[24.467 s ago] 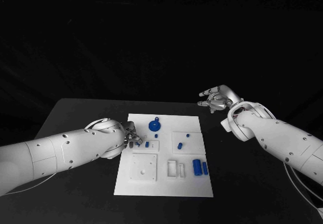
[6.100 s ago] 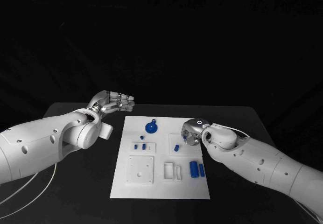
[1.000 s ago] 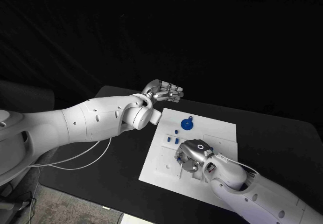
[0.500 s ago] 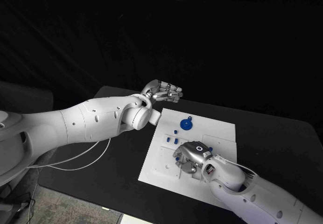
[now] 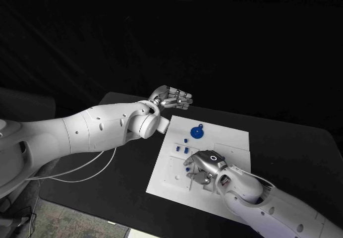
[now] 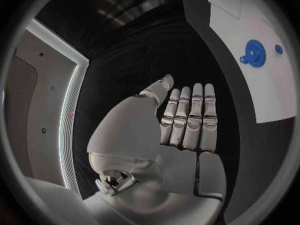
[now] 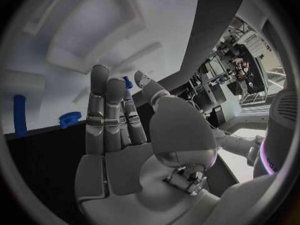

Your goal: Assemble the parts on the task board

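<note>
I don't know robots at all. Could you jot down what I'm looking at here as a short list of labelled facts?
Setting: black table with a white task board in the middle
Parts: small blue pieces on the board, among them a round blue part near its far end
Left hand: raised off the table beyond the board's far corner, holding nothing, fingers straight and side by side
Right hand: low over the middle of the board; a small blue part shows at its fingertips, grip unclear
</note>
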`<action>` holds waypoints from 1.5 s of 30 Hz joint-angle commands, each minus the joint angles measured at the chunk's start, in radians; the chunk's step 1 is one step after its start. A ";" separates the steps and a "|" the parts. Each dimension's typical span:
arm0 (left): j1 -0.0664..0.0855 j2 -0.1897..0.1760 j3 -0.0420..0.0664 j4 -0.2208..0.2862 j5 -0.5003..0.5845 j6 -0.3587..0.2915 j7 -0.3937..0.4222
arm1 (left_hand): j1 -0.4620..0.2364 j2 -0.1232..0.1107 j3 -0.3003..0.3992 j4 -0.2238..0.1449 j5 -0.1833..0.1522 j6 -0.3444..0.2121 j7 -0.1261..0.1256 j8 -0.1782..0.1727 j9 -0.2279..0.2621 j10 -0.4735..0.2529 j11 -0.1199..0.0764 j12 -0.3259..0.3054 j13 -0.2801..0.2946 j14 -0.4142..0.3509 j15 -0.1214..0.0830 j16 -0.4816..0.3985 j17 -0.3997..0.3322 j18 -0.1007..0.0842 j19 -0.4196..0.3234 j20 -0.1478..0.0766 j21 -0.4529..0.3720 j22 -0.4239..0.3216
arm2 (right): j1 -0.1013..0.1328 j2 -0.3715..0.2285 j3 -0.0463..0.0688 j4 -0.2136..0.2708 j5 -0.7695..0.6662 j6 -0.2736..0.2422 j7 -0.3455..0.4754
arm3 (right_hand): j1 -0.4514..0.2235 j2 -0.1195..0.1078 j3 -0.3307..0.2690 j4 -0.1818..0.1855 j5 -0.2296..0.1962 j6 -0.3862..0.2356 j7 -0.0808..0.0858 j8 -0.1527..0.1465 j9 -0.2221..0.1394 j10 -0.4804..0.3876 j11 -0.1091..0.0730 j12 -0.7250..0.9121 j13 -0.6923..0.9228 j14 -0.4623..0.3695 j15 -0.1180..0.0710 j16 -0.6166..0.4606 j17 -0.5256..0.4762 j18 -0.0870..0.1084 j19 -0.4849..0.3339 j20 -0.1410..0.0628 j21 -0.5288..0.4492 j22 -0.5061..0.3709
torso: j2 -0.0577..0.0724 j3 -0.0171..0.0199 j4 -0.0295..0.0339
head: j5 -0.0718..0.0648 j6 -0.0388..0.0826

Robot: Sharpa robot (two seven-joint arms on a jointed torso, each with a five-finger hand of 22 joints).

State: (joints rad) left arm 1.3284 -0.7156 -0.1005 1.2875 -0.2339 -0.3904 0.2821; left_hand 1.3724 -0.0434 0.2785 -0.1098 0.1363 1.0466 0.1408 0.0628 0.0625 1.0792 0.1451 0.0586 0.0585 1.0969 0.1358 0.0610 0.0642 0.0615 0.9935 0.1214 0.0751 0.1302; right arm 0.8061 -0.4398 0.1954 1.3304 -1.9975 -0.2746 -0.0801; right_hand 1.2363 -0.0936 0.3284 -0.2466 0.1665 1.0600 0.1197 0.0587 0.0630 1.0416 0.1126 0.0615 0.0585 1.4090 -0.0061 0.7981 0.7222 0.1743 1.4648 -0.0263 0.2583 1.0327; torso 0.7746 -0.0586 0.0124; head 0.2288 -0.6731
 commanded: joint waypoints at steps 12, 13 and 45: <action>0.002 -0.012 0.001 0.001 0.000 -0.006 0.031 | 0.008 0.012 -0.005 -0.004 0.006 0.001 0.003 0.001 0.000 0.002 -0.003 -0.001 -0.001 0.006 0.000 0.000 -0.001 0.008 0.010 -0.001 0.006 -0.003 | 0.001 -0.155 0.112 0.133 0.121 -0.050 -0.017 | -0.048 -0.015 0.113 -0.026 0.074 0.023 0.000 0.004 0.000 0.147 -0.038 -0.001 0.001 0.012 -0.022 0.022 0.003 -0.011 0.037 -0.024 0.082 0.016 | -0.002 -0.0005 -0.0040 | -0.042 0.018; 0.002 -0.013 0.001 0.001 0.000 -0.007 0.033 | 0.008 0.012 -0.003 -0.004 0.006 0.003 0.003 0.001 0.000 0.003 -0.003 -0.001 -0.001 0.007 -0.001 0.000 -0.001 0.008 0.011 -0.002 0.007 -0.003 | 0.001 -0.168 0.122 0.137 0.127 -0.049 -0.020 | -0.047 -0.016 0.113 -0.026 0.071 0.023 0.001 0.004 0.000 0.146 -0.037 -0.001 0.001 0.012 -0.022 0.022 0.004 -0.011 0.037 -0.023 0.082 0.016 | -0.002 0.0002 -0.0049 | -0.044 0.019; 0.002 -0.018 0.000 -0.004 0.001 0.000 0.037 | 0.007 0.010 -0.001 -0.003 0.006 0.002 0.003 0.000 0.000 0.001 -0.002 -0.001 -0.001 0.007 -0.001 0.000 -0.001 0.006 0.010 -0.003 0.008 -0.003 | 0.006 -0.211 0.180 0.078 0.063 0.207 -0.064 | 0.070 -0.031 -0.101 0.073 0.006 -0.035 -0.025 0.003 -0.001 0.029 -0.013 0.000 -0.001 0.006 -0.005 0.022 -0.011 -0.003 0.039 -0.005 0.087 -0.053 | 0.000 -0.0026 0.0007 | -0.089 0.016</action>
State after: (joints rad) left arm 1.3284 -0.7354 -0.1010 1.2831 -0.2340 -0.3929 0.3047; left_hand 1.3777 -0.0381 0.2744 -0.1138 0.1363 1.0466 0.1408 0.0628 0.0625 1.0793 0.1450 0.0586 0.0585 1.0969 0.1358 0.0610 0.0642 0.0615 0.9971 0.1177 0.0792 0.1277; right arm 0.8120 -0.6532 0.3762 1.4100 -1.9156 -0.1098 -0.1460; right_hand 1.3052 -0.1309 0.2285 -0.1717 0.1744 1.0333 0.0965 0.0586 0.0633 1.0683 0.0992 0.0616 0.0588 1.4140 -0.0084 0.8148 0.7121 0.1629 1.4648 -0.0299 0.3392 0.9801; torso 0.7746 -0.0604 0.0126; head 0.1404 -0.6565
